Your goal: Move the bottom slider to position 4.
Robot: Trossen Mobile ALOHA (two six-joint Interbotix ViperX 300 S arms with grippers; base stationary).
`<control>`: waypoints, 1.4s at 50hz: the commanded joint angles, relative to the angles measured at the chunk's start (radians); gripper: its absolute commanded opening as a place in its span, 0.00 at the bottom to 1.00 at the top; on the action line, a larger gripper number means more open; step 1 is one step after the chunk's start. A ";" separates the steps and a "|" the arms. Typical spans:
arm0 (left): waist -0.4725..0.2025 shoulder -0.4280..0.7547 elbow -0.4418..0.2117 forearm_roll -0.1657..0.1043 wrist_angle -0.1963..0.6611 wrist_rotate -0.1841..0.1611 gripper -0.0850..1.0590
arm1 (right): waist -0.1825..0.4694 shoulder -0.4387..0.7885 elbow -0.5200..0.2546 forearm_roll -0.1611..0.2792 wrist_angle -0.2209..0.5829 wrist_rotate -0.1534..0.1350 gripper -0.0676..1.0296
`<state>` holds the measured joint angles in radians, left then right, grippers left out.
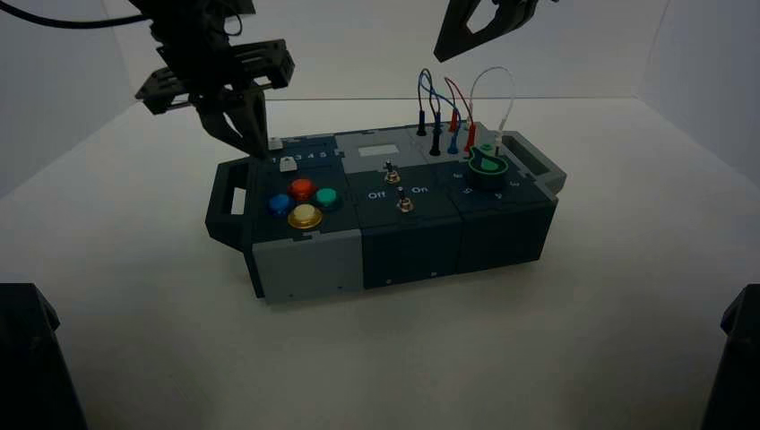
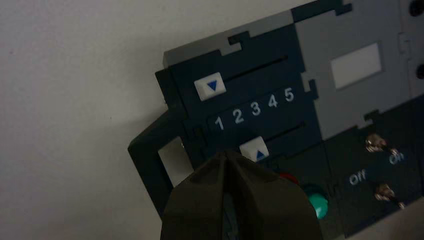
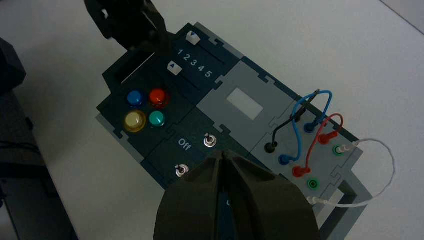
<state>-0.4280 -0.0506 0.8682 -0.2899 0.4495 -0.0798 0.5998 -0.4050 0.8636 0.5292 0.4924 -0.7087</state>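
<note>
Bottom slider (image 2: 254,150): small white square cap w/ blue triangle, on dark track just below digit row 1–5, sitting under approx. digit 2. Digit 4 (image 2: 272,101): white print, at cap's 1 o'clock.

Box (image 2: 280,115) reads 1–5, Off, On

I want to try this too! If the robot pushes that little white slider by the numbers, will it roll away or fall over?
Probably not. The bottom slider sits in a straight slot, so it should only glide along the row toward position 4. The cap looks small and smooth, so the left gripper with its shut tips might slip off.
</note>
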 commanded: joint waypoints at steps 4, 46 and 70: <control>-0.029 0.025 -0.040 -0.014 -0.008 -0.003 0.05 | 0.005 0.002 -0.031 0.005 -0.008 -0.008 0.04; -0.058 0.077 -0.089 -0.031 -0.012 -0.005 0.05 | 0.011 0.003 -0.028 0.003 -0.008 -0.008 0.04; -0.086 0.084 -0.106 -0.043 -0.005 -0.005 0.05 | 0.011 0.003 -0.020 0.005 0.003 -0.008 0.04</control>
<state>-0.5062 0.0460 0.7854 -0.3283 0.4433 -0.0798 0.6044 -0.3958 0.8621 0.5292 0.4985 -0.7102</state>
